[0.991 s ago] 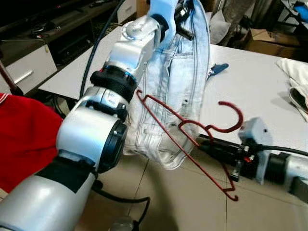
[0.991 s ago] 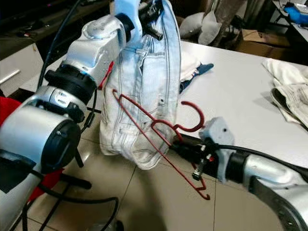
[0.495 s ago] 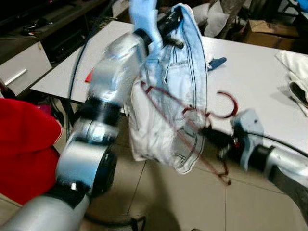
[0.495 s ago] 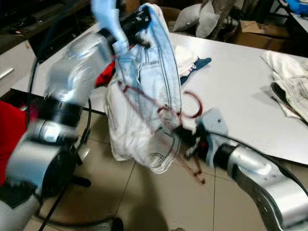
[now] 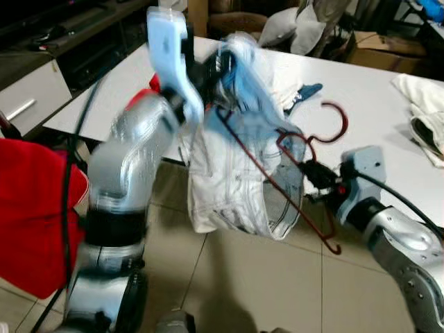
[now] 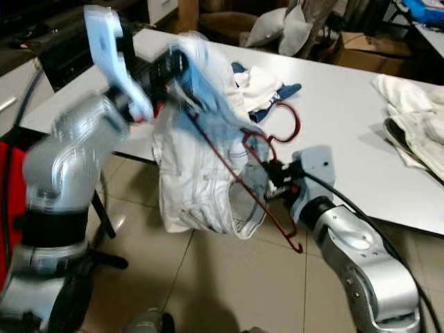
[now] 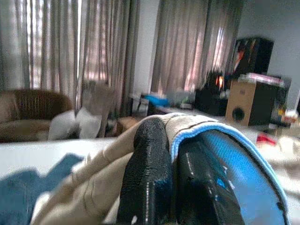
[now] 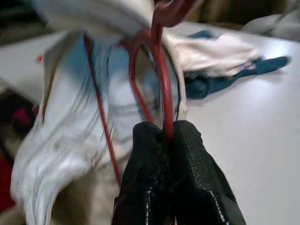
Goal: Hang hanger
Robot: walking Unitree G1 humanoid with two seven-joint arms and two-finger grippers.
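Since 1.0 s ago, left gripper (image 5: 220, 67) swung the denim garment (image 5: 236, 177) lower and sideways, jaws clenched on its top edge. Right gripper (image 5: 310, 168) pinches red hanger (image 5: 277, 146) at its neck, partly inside garment, beside the surface (image 5: 368, 111). Hanging not yet done.

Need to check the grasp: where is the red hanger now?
The red hanger is pinched in the right gripper, right of centre before the white table, its arm threaded into the denim garment.
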